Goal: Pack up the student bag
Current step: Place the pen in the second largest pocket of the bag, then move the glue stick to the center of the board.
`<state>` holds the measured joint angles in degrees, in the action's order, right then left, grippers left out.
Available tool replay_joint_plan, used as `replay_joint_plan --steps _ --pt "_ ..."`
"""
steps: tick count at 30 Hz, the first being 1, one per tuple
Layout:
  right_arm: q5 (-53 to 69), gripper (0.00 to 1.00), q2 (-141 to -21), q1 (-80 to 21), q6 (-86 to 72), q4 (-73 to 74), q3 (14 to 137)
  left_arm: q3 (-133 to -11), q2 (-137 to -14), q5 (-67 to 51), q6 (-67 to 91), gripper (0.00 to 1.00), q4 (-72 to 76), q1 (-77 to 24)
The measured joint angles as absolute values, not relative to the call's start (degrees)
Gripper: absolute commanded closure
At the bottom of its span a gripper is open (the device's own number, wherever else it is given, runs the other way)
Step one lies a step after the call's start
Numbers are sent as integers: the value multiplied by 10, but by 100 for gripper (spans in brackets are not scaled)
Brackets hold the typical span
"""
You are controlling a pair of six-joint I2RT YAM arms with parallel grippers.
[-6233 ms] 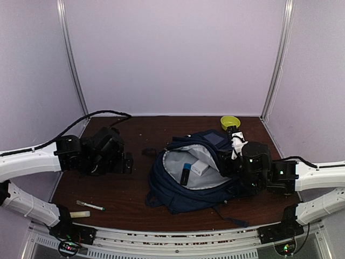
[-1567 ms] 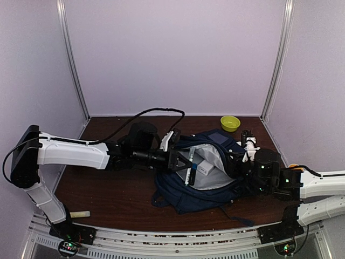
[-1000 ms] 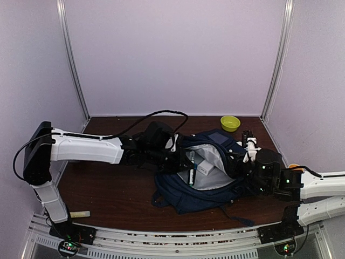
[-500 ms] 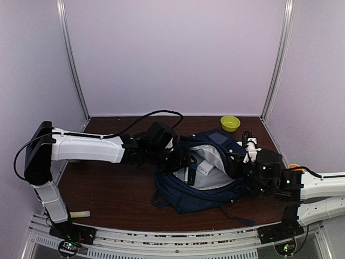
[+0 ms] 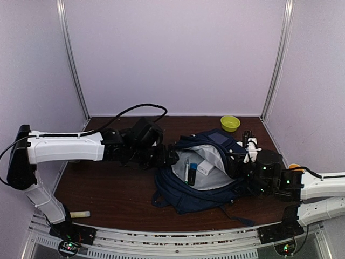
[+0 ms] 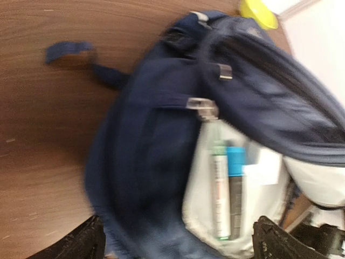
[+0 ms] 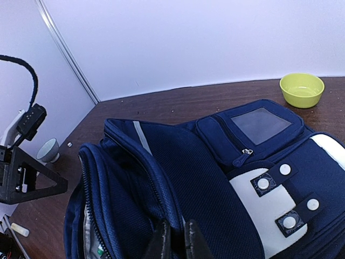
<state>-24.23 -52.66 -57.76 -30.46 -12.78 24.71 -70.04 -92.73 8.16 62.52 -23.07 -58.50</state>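
Navy fabric with grey lining: the student bag (image 5: 183, 197) lies mid-desk (image 5: 108, 189), its mouth gaping upward. The right hand (image 7: 173, 240) is clenched on the bag's right rim, evidently to hold the mouth open for loading. The left hand (image 5: 166, 156) is released and empty, just off the bag's left rim. A marker (image 6: 220, 194) and a white box (image 5: 204, 168) lie inside on the lining. Bare desk left of the bag gives room to withdraw. A yellow bowl (image 5: 230, 122) sits behind the bag, apart.

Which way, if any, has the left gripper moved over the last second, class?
Yes. The left gripper has pulled back leftward, away from the yellow bowl, out of the student bag's mouth, leaving a marker inside.
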Motion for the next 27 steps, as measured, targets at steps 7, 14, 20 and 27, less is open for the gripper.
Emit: replay_joint_plan --steps 7,14,20,27 --pt "-242 100 -527 -577 -305 -130 247 -714 -903 232 649 2 -412 -585" --pt "-242 100 -521 -577 -305 -136 239 -678 -883 292 719 2 -505 -579" --pt "-242 100 -516 -577 -305 -141 233 -581 -764 272 821 2 -541 -541" --pt "-241 100 -516 -575 -305 -142 233 -557 -726 181 931 2 -622 -438"
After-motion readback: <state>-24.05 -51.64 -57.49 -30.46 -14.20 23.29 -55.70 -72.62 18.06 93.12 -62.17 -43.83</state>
